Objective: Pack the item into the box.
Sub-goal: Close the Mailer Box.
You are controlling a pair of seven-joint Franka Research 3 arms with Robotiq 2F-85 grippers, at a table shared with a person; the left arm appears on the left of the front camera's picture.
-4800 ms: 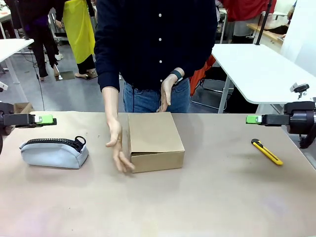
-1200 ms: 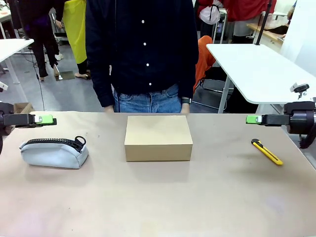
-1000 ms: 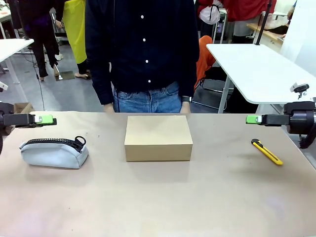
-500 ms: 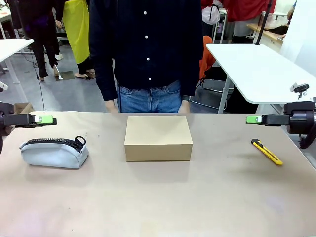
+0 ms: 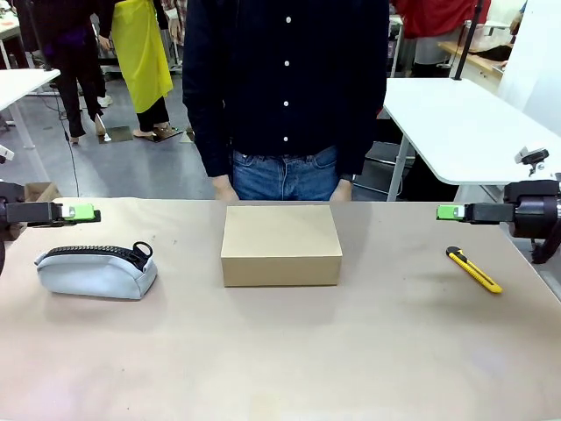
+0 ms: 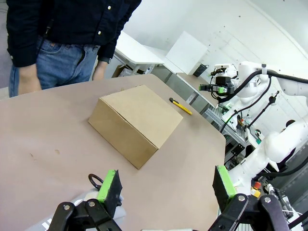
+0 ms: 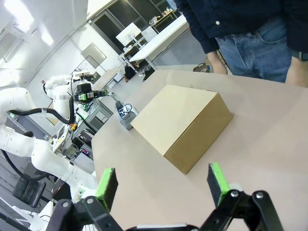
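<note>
The cardboard box (image 5: 280, 244) sits shut in the middle of the worktop (image 5: 280, 351), its flap lid down and flat; the stapler cannot be seen on the bare paper around it, so whether it lies inside the box cannot be told from here, since the lid hides the interior; if it does, the packing looks done and nothing is left but perhaps moving the box.

The left tool (image 6: 163, 185) hangs at the worktop's left edge with its green-padded fingers spread wide and nothing between them; the right tool (image 7: 161, 185) hangs at the right edge, likewise spread and empty; both are well apart from the box.

A light-blue zip pouch (image 5: 96, 268) lies zipped shut on the left side, below the left tool; its contents are hidden too; a yellow-and-black utility knife (image 5: 473, 269) lies on the right side, near the right tool.

A person in a dark shirt (image 5: 285, 88) stands at the far edge just behind the box, hands (image 5: 225, 189) low at the worktop's rim and not touching it.
</note>
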